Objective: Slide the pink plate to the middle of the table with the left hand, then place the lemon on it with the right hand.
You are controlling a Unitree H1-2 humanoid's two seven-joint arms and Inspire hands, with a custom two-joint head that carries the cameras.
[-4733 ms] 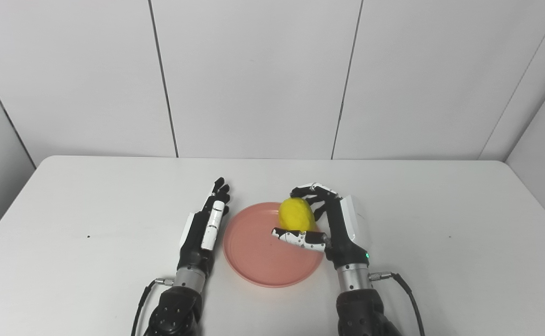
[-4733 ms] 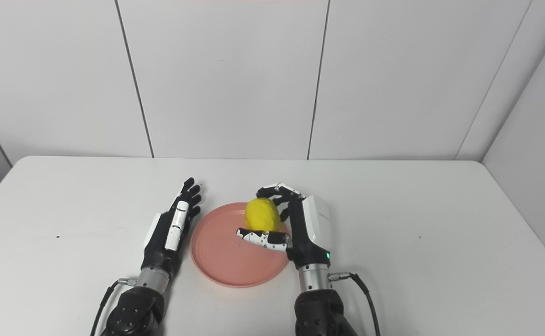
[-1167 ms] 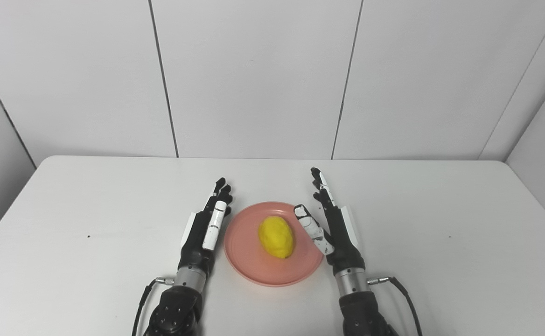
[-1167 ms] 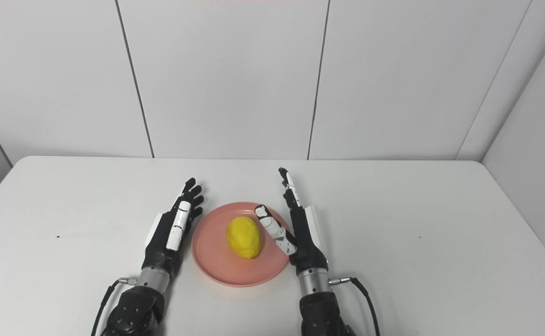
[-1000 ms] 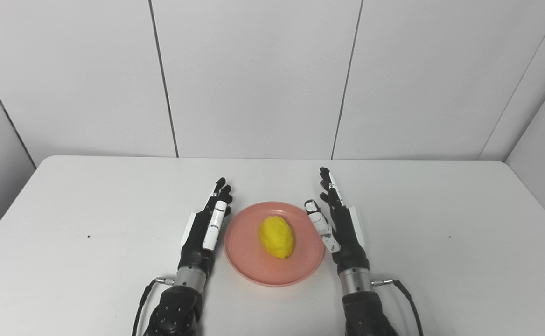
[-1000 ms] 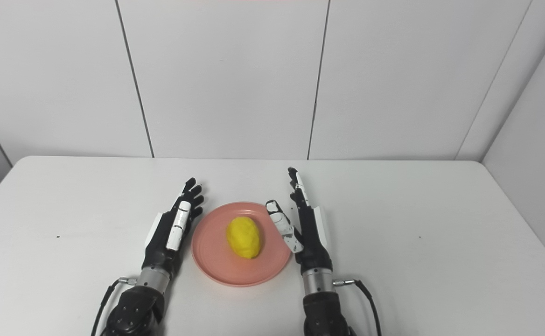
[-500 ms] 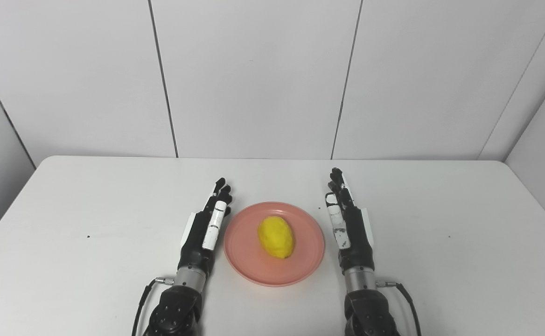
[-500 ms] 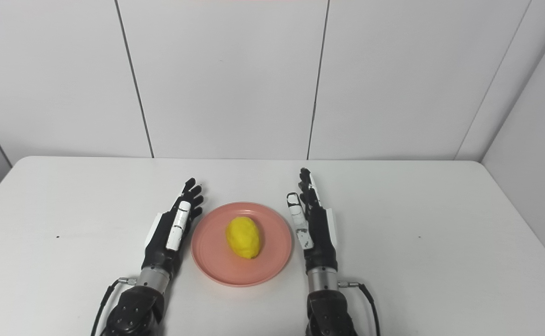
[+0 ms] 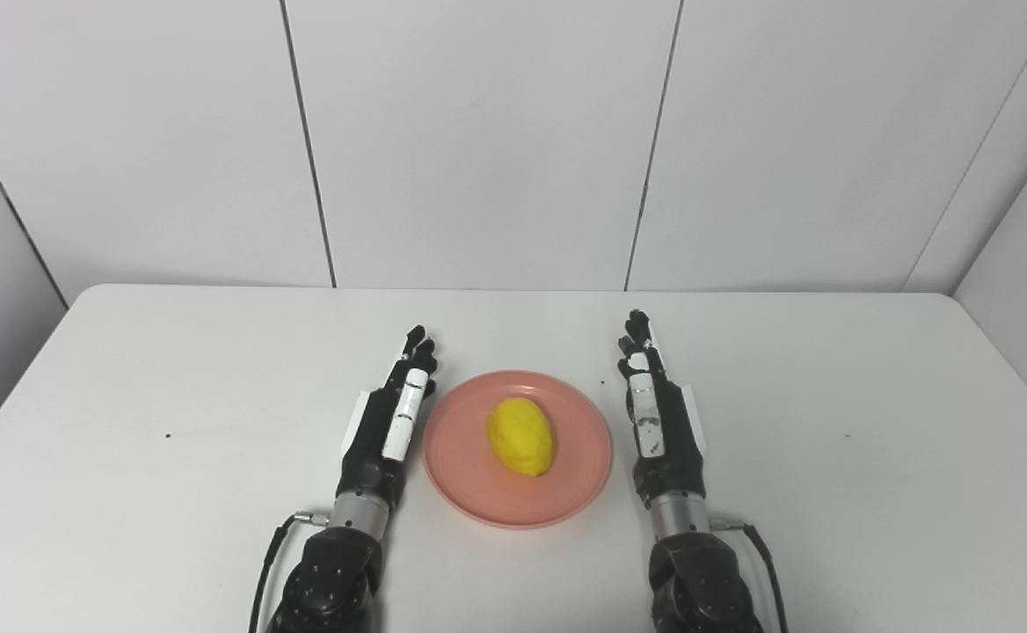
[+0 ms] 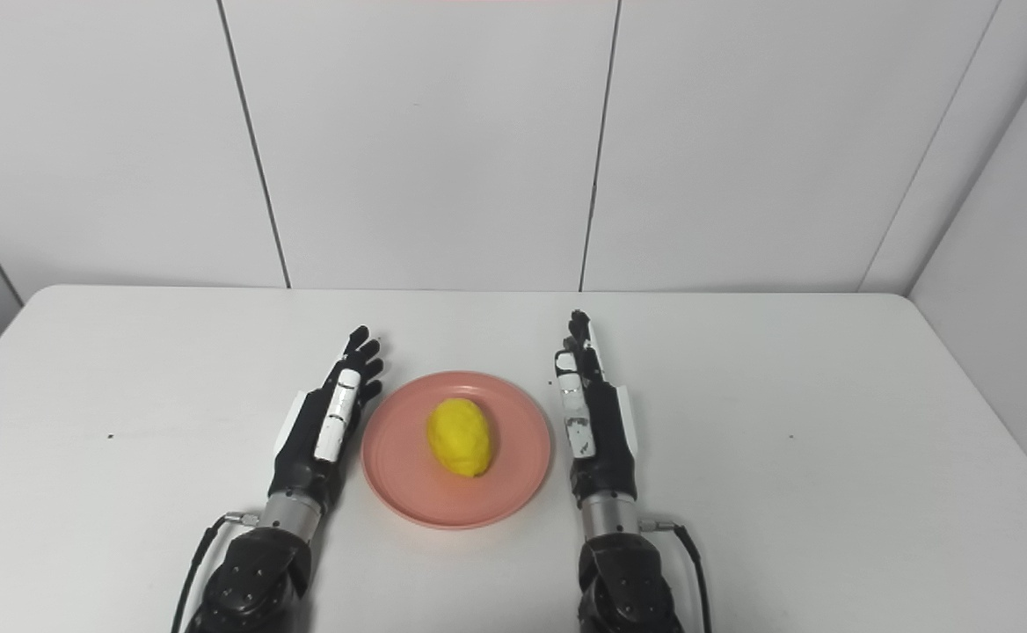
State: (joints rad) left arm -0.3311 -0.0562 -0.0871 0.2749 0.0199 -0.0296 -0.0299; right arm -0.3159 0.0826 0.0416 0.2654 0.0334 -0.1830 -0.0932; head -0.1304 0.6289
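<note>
The pink plate (image 9: pixel 478 492) lies flat near the middle of the white table (image 9: pixel 127 369). A yellow lemon (image 9: pixel 521 436) rests on the plate, at about its centre. My left hand (image 9: pixel 388 422) stands on edge just left of the plate's rim, fingers straight, open and holding nothing. My right hand (image 9: pixel 657 413) stands just right of the plate, fingers straight and pointing away from me, open and holding nothing. Neither hand touches the lemon.
Black cables (image 9: pixel 269 563) trail from both wrists toward the table's near edge. Grey wall panels (image 9: pixel 478 132) rise behind the table's far edge. A small dark speck (image 9: pixel 167 434) marks the left part of the tabletop.
My right hand let go of the lemon onto the plate, straightened its fingers and drew off to the plate's right side. The whole picture has shifted slightly, so the camera moved. The left hand stayed put.
</note>
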